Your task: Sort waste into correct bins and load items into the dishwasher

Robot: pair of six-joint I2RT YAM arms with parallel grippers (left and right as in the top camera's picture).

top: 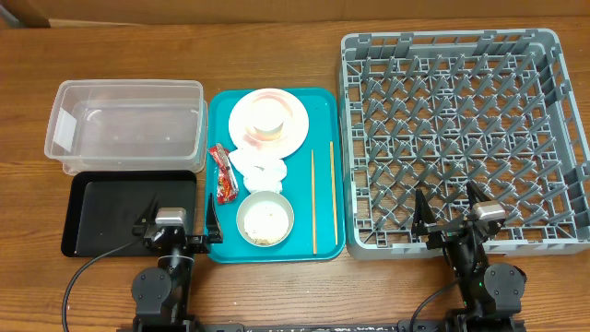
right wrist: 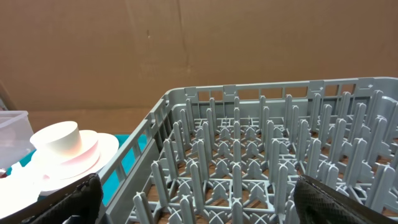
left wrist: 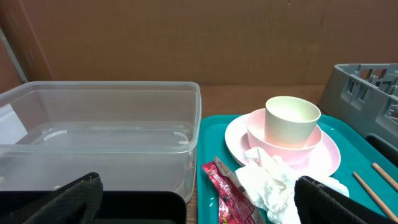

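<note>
Red wrapper (top: 222, 172) and crumpled tissue (top: 258, 170) lie on the teal tray (top: 323, 115) at frame centre. At the bottom we see the left gripper (top: 177, 222) and right gripper (top: 449, 210), fingers wide, holding nothing.

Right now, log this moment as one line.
left claw open by black tray | right claw open at dish rack | wrapper, tissue, bowl, cup, chopsticks on teal tray | nothing sorted

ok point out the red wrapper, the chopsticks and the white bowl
red wrapper (top: 223, 173), overhead view, middle of the wrapper
chopsticks (top: 312, 203), overhead view, midway along the left stick
white bowl (top: 239, 218), overhead view, its left rim
</note>
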